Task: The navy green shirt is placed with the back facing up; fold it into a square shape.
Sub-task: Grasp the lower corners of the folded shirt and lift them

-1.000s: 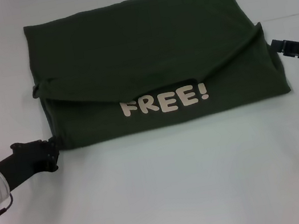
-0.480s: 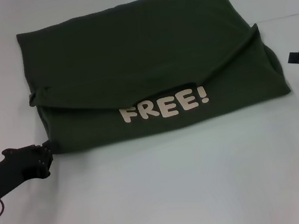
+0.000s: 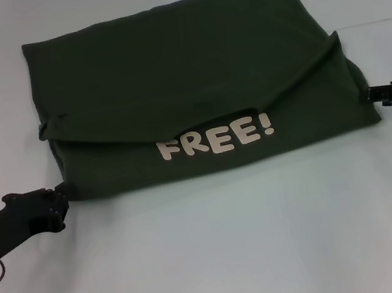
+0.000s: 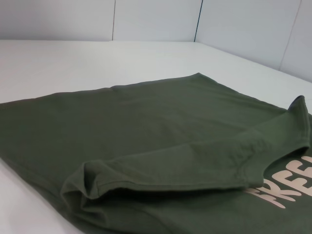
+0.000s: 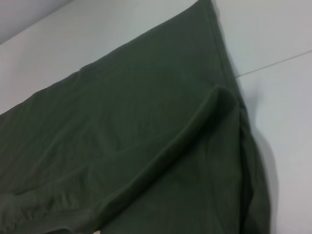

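I read 1 legend only: cream block letters "FREE!" on the navy green shirt (image 3: 193, 86), printed on the near folded layer. In the left wrist view I see just "FREE", cut off at the edge.

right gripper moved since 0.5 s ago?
Yes. In the head view the right gripper has shifted toward the navy green shirt and slightly nearer the camera; its tip now meets the shirt's right edge, where before a gap showed.

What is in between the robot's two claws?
In the head view, the folded navy green shirt lies between the left gripper and right gripper.
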You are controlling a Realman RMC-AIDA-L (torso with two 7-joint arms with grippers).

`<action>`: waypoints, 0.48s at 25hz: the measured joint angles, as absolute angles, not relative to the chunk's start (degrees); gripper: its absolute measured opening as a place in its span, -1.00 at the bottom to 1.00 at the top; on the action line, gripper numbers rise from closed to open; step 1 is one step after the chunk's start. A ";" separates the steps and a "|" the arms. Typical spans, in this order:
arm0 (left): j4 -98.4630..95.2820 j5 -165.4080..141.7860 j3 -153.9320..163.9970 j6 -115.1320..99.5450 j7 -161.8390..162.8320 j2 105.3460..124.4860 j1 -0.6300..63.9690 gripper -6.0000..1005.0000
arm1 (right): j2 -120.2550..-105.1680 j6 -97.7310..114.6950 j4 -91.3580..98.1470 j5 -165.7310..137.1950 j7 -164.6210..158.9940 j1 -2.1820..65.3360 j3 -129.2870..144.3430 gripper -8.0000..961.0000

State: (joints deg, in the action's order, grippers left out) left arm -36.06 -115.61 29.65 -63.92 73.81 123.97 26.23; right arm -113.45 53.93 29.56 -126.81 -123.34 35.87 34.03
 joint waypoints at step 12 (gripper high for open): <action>-35.92 -115.61 29.74 -63.89 73.90 123.92 26.46 -0.98 | -115.16 51.56 29.11 -126.96 -122.93 36.21 34.66 0.28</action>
State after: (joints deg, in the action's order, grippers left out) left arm -35.92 -115.61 29.74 -63.89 73.90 123.92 26.46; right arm -115.16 51.56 29.11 -126.96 -122.93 36.21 34.66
